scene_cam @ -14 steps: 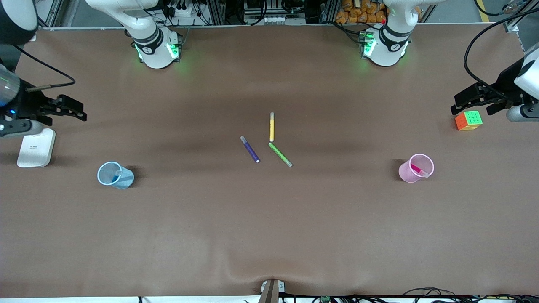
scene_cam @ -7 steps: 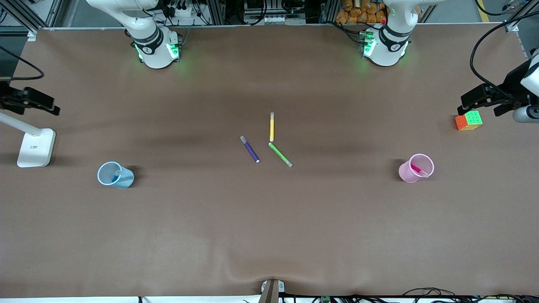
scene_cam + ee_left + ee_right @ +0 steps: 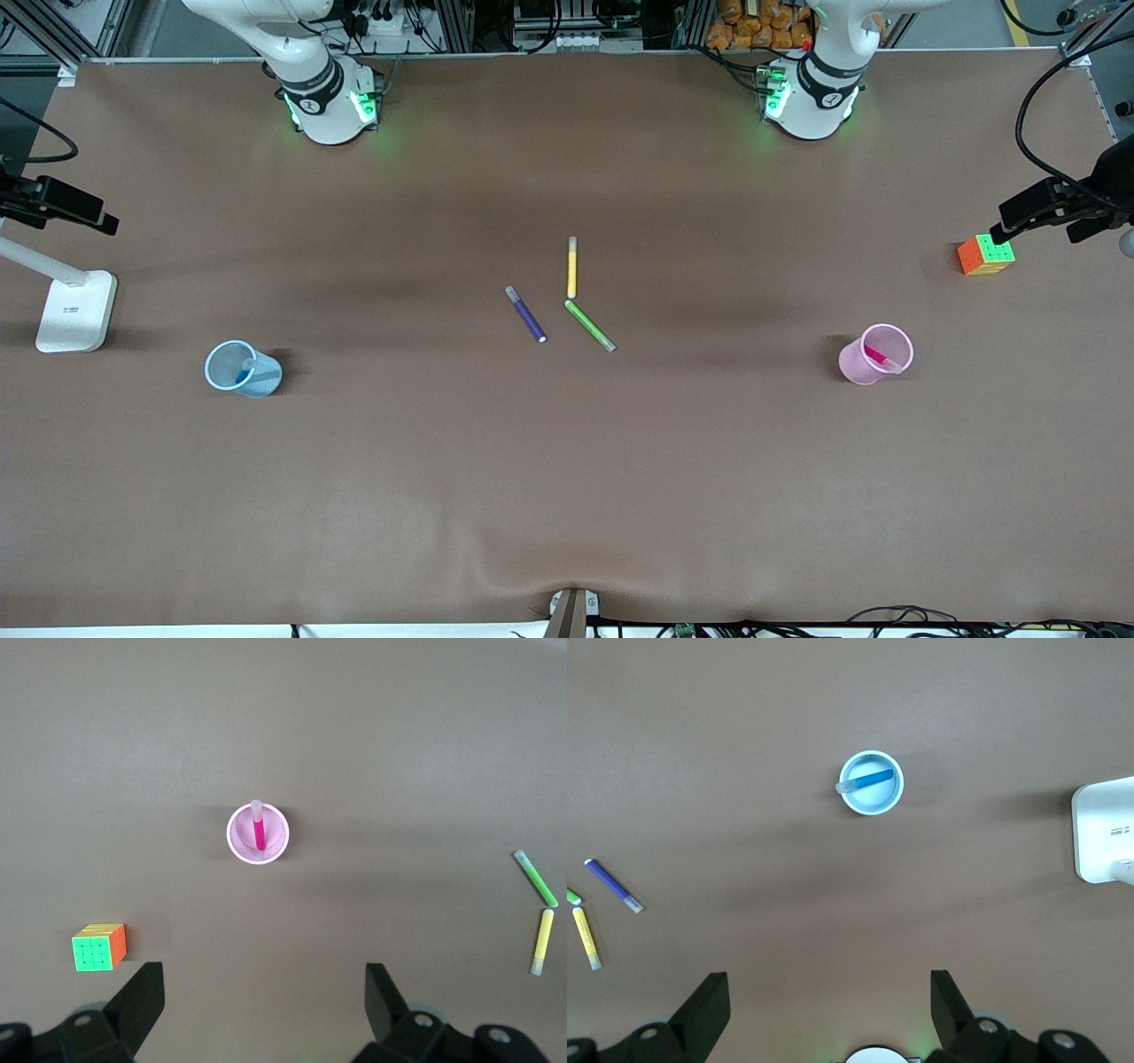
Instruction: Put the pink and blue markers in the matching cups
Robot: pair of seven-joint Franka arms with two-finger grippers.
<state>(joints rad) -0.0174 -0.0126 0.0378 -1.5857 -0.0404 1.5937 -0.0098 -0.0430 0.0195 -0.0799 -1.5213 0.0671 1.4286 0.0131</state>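
Already the pink marker (image 3: 879, 357) leans inside the translucent pink cup (image 3: 861, 366) toward the left arm's end of the brown bench (image 3: 567, 478), and the blue marker (image 3: 244, 372) leans in the tapered blue cup (image 3: 257, 381) toward the right arm's end. Both cups stand upright. The left claw (image 3: 264, 1005) hangs over a coloured cube (image 3: 985, 254), jaws spread wide and empty; the right claw (image 3: 830, 1010) hangs over a flat white block (image 3: 76, 311), equally spread.

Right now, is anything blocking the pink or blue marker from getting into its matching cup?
Nothing visible does: the pink marker already stands in the pink cup, and the blue marker in the blue cup. Both grippers are off at the table's ends, open.
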